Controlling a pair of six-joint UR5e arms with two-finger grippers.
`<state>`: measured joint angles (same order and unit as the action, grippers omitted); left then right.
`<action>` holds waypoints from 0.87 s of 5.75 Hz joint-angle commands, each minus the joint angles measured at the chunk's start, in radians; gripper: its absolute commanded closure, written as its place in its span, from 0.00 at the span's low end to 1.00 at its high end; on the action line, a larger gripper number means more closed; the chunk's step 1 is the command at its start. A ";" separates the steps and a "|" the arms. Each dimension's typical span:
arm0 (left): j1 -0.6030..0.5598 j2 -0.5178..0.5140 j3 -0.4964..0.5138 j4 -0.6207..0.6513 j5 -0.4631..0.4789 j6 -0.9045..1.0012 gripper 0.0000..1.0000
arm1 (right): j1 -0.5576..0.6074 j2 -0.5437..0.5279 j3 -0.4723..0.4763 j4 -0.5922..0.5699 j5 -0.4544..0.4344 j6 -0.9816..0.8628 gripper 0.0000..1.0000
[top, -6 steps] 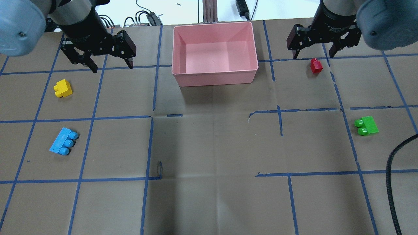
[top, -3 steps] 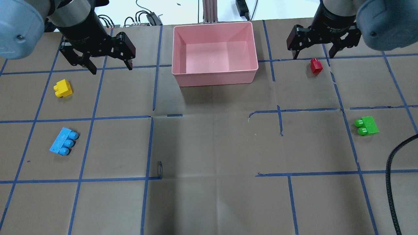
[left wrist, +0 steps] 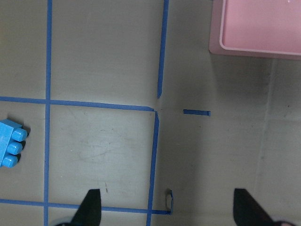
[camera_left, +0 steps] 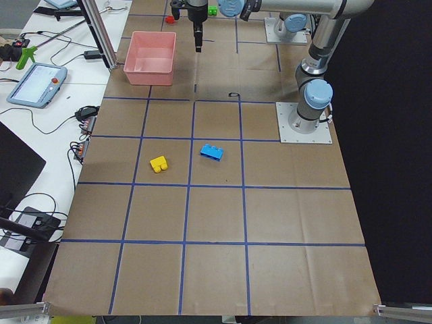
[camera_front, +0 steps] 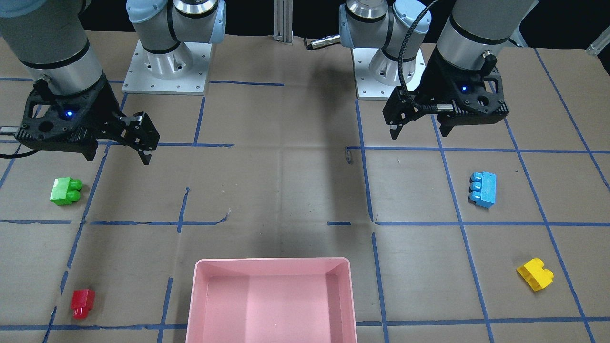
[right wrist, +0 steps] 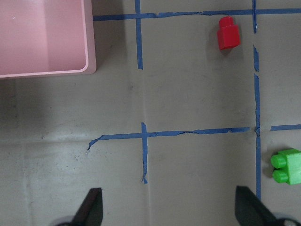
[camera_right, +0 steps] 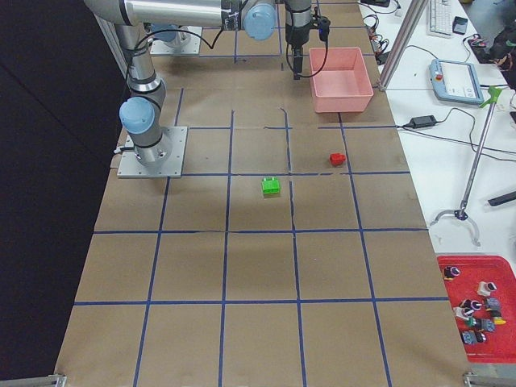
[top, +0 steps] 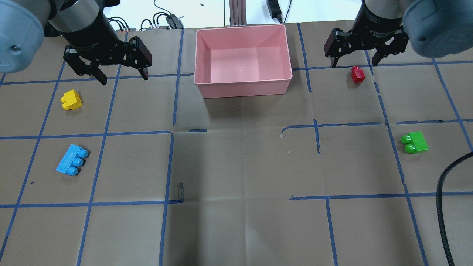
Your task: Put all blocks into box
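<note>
Left hand (top: 124, 78) and right hand (top: 354, 63) both hang released, fingers spread, grasping nothing, above the worktop (top: 236, 166); all four blocks lie on the worktop outside the pink box (top: 244, 90); yellow brick (top: 71, 100) and light blue brick (top: 72, 160) to its left, red brick (top: 357, 74) and green brick (top: 414, 142) to its right
</note>
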<state>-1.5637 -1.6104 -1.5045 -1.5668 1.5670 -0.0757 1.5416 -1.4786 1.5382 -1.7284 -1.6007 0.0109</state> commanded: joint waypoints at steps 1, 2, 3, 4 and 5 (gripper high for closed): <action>0.001 0.021 -0.011 -0.021 0.018 0.004 0.00 | 0.000 0.001 -0.010 0.004 -0.004 0.000 0.00; 0.004 0.021 -0.023 -0.050 0.012 -0.007 0.00 | 0.000 -0.006 -0.010 0.007 -0.001 0.000 0.00; 0.013 0.021 -0.039 -0.035 0.016 0.010 0.00 | 0.002 -0.006 -0.006 0.019 -0.005 0.000 0.00; 0.067 0.030 -0.040 -0.030 0.015 0.095 0.00 | 0.008 0.000 0.005 0.027 0.008 -0.005 0.00; 0.191 0.049 -0.043 -0.032 0.016 0.254 0.00 | 0.017 0.001 0.008 0.029 0.010 0.000 0.00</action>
<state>-1.4676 -1.5760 -1.5444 -1.5989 1.5822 0.0528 1.5510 -1.4795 1.5416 -1.7029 -1.5944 0.0086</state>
